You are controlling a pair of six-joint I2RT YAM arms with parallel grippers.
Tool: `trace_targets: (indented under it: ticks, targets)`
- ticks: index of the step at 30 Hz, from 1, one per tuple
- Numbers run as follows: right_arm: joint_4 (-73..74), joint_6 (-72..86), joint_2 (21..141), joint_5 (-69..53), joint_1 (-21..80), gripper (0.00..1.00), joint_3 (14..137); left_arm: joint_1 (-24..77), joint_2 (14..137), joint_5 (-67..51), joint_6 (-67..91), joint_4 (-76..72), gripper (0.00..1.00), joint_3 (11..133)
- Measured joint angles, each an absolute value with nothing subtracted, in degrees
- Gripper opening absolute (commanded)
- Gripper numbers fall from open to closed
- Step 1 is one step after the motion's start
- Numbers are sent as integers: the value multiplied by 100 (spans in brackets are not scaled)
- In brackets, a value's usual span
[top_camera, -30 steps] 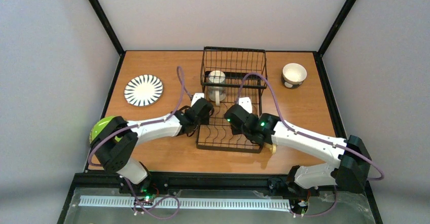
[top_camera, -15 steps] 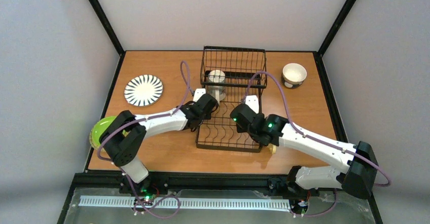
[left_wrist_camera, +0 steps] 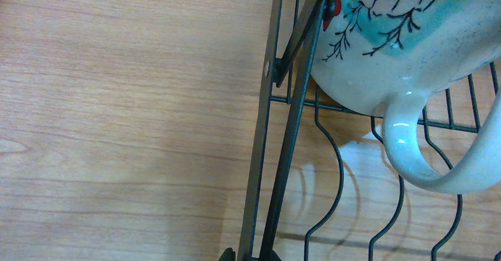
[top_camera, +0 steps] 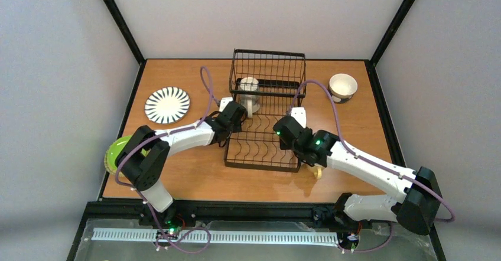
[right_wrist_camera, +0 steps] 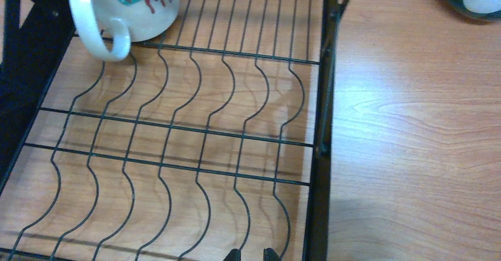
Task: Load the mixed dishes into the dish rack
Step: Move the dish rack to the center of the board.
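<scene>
One black wire dish rack [top_camera: 260, 167] holds a cream mug with teal and red markings [left_wrist_camera: 407, 36] just beyond the left pincer [left_wrist_camera: 243, 254], which clamps the rack's side rail. The right pincer [right_wrist_camera: 251, 254] has its tips nearly together at the slotted floor; I cannot tell whether they pinch a wire. A wooden tabletop [top_camera: 195, 181] lies beneath.

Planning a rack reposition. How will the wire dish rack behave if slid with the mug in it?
The dish rack is thin open wire: probably light, stiff, sliding easily on the smooth wooden table. The mug stands on bare wires, so a jerk might rock or tip it.
</scene>
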State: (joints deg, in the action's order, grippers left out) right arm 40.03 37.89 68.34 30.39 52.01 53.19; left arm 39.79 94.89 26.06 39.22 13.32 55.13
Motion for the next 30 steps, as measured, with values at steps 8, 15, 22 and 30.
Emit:
trace_targets:
  ticks: [8, 15, 22, 30]
  targets:
    - [4007, 3677, 6779, 3048, 4849, 21, 5312, 3754, 9699, 2611, 4036, 1347, 0, 5734]
    - [4071, 3645, 6700, 3085, 4388, 29, 5179, 3664, 9745, 2615, 4163, 1330, 0, 5776]
    - [4237, 3682, 6676, 3063, 3957, 35, 4995, 3623, 9727, 2644, 4222, 1275, 0, 5730]
    - [4565, 3903, 6606, 3033, 3863, 36, 4943, 3583, 9647, 2652, 4239, 1085, 0, 5566]
